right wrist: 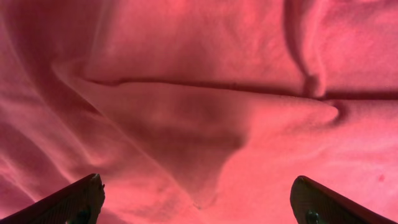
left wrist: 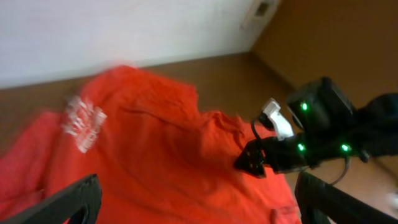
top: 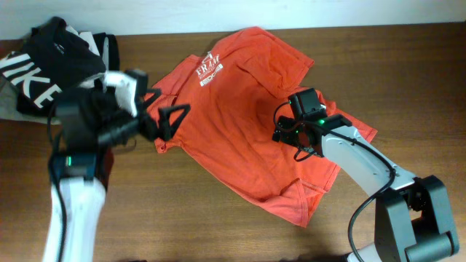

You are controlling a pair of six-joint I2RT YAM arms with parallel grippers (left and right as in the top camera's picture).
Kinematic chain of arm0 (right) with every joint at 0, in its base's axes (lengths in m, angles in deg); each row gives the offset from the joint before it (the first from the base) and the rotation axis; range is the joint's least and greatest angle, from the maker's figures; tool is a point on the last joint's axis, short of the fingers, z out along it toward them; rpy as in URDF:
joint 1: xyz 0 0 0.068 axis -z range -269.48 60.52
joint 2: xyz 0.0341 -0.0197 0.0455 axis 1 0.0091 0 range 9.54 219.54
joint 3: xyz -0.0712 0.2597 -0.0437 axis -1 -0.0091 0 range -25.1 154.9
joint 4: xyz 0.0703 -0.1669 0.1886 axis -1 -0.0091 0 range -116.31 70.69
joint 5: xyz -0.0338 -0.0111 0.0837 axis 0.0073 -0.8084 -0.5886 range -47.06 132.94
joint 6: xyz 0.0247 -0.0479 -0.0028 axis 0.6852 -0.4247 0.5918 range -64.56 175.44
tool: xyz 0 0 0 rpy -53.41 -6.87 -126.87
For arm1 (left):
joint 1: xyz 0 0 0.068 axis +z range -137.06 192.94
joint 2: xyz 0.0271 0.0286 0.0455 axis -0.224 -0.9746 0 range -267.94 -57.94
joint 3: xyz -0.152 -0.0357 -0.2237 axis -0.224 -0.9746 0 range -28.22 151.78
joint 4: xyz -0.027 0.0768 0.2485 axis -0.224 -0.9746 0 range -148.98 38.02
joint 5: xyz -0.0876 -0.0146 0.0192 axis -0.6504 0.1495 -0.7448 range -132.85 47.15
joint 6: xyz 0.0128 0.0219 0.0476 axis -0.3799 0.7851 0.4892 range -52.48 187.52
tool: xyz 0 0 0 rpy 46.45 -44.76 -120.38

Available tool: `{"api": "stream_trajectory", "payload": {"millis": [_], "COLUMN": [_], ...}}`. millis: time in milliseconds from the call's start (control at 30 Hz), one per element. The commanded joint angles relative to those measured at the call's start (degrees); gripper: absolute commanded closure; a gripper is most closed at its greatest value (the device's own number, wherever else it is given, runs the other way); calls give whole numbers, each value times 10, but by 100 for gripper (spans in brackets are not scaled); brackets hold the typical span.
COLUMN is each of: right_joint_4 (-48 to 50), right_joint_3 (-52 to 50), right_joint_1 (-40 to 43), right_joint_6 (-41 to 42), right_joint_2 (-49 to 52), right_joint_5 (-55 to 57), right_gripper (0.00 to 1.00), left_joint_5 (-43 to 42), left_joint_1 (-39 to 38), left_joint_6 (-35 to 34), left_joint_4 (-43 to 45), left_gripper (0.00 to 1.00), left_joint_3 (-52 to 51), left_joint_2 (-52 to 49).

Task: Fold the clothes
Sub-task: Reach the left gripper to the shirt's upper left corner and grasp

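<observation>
The red-orange T-shirt (top: 240,116) lies spread and wrinkled on the wooden table, its white lettering (top: 209,70) up near the far edge. It fills the right wrist view (right wrist: 205,112). My left gripper (top: 169,118) is open and empty, hovering at the shirt's left edge; its fingers (left wrist: 193,199) are spread wide. My right gripper (top: 286,135) is open just above the shirt's right half, fingers (right wrist: 199,199) wide apart over a raised fold, holding nothing.
A black garment with big white letters (top: 44,65) lies on a pile at the table's far left corner, with pale folded garments (top: 11,94) under it. Bare wood (top: 182,211) shows in front of the shirt. A wall runs behind the table (left wrist: 124,31).
</observation>
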Motion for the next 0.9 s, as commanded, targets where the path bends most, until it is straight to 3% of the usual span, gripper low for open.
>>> {"api": "stream_trajectory", "payload": {"millis": [0, 67, 100, 233, 333, 567, 800, 867], "right_joint_4": [0, 1, 1, 0, -3, -4, -3, -3], "right_joint_3": [6, 6, 6, 6, 6, 6, 6, 6], "right_joint_1": [3, 3, 3, 3, 3, 2, 2, 2], "right_joint_6": [-15, -15, -15, -15, -15, -14, -14, -14], "right_joint_2": [-11, -11, -11, -11, -11, -11, -10, -10], "right_joint_5": [20, 20, 20, 19, 19, 19, 19, 20], "right_gripper": [1, 1, 1, 1, 1, 1, 1, 1], "left_joint_5": [84, 295, 335, 376, 523, 589, 601, 601], "left_joint_1": [-28, -65, -82, -94, -91, -94, -93, -93], "left_joint_6": [9, 12, 37, 28, -154, -172, -170, -170], "left_joint_4": [-100, -244, -292, -253, -240, -210, -177, -179], "left_gripper": [1, 1, 1, 1, 1, 1, 2, 8], "left_joint_3": [138, 258, 320, 349, 349, 349, 349, 349], "left_joint_2": [-126, -212, -260, -342, -400, -511, -536, -536]}}
